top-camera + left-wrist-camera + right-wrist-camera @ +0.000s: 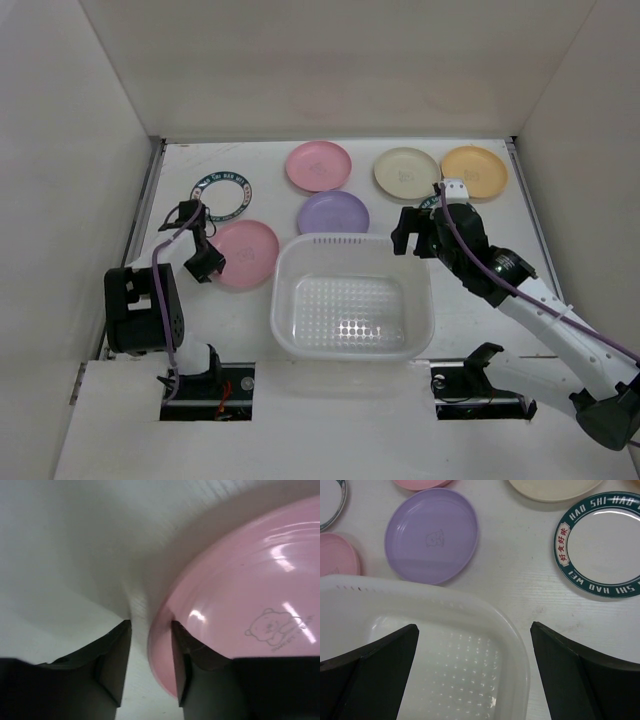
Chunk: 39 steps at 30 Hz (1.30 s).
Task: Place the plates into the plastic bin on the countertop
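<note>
**Surroundings, overhead view.**
- Back wall (340, 65), 12 o'clock: a plain off-white panel, unmarked, spanning the full width of the scene.
- Left wall (60, 150), 9 o'clock, and right wall (590, 130), 3 o'clock: matching off-white panels that meet the back wall at vertical corner seams.
- Left edge strip (146, 200), 10 o'clock: a narrow grey band along the foot of the left wall.
- Right edge strip (529, 210), 2 o'clock: a like band at the foot of the right wall.
- Front board (330, 420), 6 o'clock: a flat white panel across the near edge. It has a dark rectangular left cut-out (240, 400) at 7 o'clock and a right cut-out (510, 408) at 5 o'clock.
</note>
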Tool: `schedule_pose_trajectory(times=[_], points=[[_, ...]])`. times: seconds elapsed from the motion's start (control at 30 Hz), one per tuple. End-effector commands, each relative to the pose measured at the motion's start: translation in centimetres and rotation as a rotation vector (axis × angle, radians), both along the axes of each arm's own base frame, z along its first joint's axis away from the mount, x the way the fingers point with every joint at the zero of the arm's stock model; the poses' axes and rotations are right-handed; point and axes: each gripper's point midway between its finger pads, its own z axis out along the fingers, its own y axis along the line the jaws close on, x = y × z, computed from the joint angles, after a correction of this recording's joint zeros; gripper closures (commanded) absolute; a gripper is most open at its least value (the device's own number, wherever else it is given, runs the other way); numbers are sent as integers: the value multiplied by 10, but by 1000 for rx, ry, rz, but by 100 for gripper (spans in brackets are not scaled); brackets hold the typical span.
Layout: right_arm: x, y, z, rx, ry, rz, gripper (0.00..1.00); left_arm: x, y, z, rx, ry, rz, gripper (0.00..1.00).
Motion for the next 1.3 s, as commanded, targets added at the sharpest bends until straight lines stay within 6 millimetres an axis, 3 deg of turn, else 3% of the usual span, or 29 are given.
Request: schedule_pose_trajectory(times=[0.0, 0.13, 0.2, 0.27, 0.33, 0.47, 0.57, 0.63, 0.7, 0.8, 1.07, 1.13, 1.27], points=[[2, 3, 14, 44, -48, 5, 0, 19, -2, 5, 8, -28, -24, 68], [1, 3, 14, 48, -49, 3, 0, 20, -4, -2, 5, 0, -26, 96], [1, 2, 14, 47, -48, 3, 0, 19, -3, 2, 16, -14, -18, 100], [2, 3, 14, 47, -48, 2, 0, 17, 4, 20, 57, -70, -3, 100], [4, 2, 16, 47, -49, -3, 0, 13, 10, 47, 82, -144, 16, 100], [11, -3, 20, 36, -53, -24, 0, 4, 23, 125, 105, -349, 69, 100], [18, -9, 23, 32, -50, -53, 0, 0, 13, 185, 91, -478, 30, 100], [21, -16, 25, 25, -38, -78, 0, 0, -9, 218, 47, -546, -45, 100], [24, -21, 26, 17, -27, -100, 0, -2, -47, 247, -33, -595, -187, 100], [25, -27, 28, 16, -29, -120, 0, -11, -101, 261, -111, -598, -370, 100], [19, -39, 33, 20, -26, -163, 0, -37, -228, 241, -125, -540, -737, 100], [17, -42, 35, 17, -24, -174, 0, -42, -252, 235, -135, -531, -800, 100], [11, -50, 39, 22, -35, -202, 0, -45, -277, 205, -128, -467, -871, 100]])
